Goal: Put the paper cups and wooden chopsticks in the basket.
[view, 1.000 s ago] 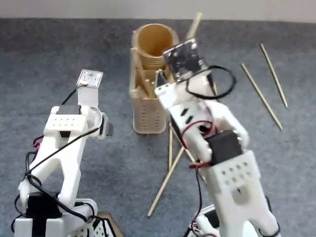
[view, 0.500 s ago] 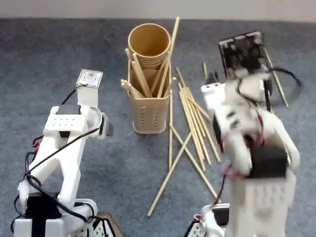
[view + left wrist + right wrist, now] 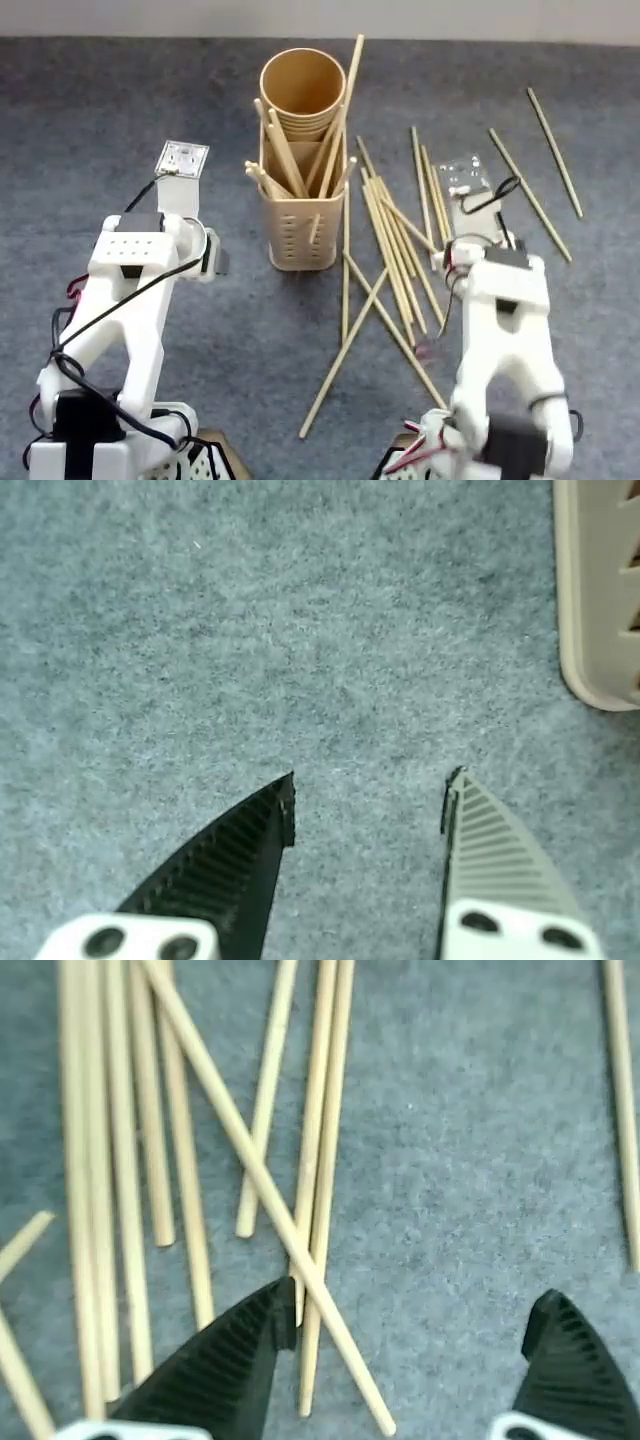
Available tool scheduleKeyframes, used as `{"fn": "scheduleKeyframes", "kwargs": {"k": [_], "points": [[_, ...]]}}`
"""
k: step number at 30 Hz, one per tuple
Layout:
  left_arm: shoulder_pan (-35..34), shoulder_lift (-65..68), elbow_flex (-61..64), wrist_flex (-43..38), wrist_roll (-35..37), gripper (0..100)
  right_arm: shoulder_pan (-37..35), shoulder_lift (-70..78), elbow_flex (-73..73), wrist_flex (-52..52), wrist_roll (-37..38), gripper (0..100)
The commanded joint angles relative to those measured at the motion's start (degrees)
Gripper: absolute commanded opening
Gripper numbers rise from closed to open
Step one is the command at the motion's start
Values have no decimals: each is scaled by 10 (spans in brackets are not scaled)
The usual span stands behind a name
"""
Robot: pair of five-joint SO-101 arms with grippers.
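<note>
The right gripper (image 3: 410, 1305) is spread wide and holds nothing. One fingertip (image 3: 268, 1322) is above the near ends of loose chopsticks (image 3: 320, 1110), where a slanting stick crosses a close pair. The other finger is over bare carpet (image 3: 470, 1140). Across that bare strip a single stick (image 3: 620, 1110) lies apart.

The left gripper (image 3: 368, 780) is also open, less widely, and empty. It is over plain carpet, with a corner of the basket (image 3: 598, 600) near one side and free floor everywhere else around the tips.

From above, the basket (image 3: 300, 235) stands upright between the two arms, nearer the far edge of the carpet. Stacked cups (image 3: 302, 85) fill its back part. Several chopsticks lean in its front part, their tips above the rim, and one long stick rises past the cups. The loose pile (image 3: 392, 245) starts just beside the basket's right wall and fans toward the right arm (image 3: 505, 320), some sticks crossing. Two more sticks (image 3: 530, 195) lie well apart on the right. Left of the basket, around the left arm (image 3: 135, 290), the carpet is open.
</note>
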Motion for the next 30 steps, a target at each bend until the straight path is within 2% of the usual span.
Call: {"fn": "scheduleKeyframes", "kwargs": {"k": [1,5,13,16,23,25,30], "points": [[11,-18,-1,-2,-4,252,15,88,-86,-10,4,348],[11,-18,-1,-4,-4,252,9,144,-131,-13,4,348],[11,-18,-1,-4,-4,252,-50,171,-139,-49,3,348],[11,-18,-1,-4,-4,252,-68,182,-144,-58,-25,348],[10,-18,-1,-4,-4,252,-72,260,-175,-80,-37,342],[10,-18,-1,-4,-4,252,-54,291,-189,-80,-37,291],[11,-18,-1,-4,-4,252,3,337,-218,-80,-37,80]]}}
